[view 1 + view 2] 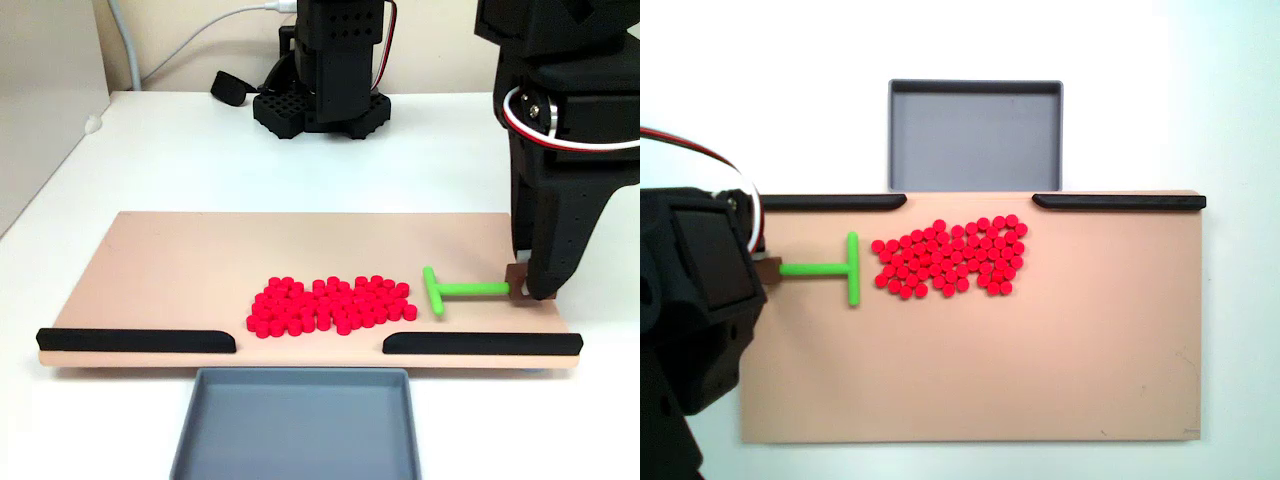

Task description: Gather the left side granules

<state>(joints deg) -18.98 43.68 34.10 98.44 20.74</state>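
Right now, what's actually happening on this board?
A black robot arm's gripper is holding the stem end of a green T-shaped stick, whose crossbar faces a flat cluster of red granules on a tan board. The crossbar sits just beside the cluster, with a small gap visible in both fixed views. The granules lie near the gap between two black rails, in front of an empty grey tray. No granules are in the tray.

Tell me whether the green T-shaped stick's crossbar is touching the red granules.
Apart. In a fixed view from above, a strip of bare board shows between the green T-shaped stick crossbar and the nearest red granules.
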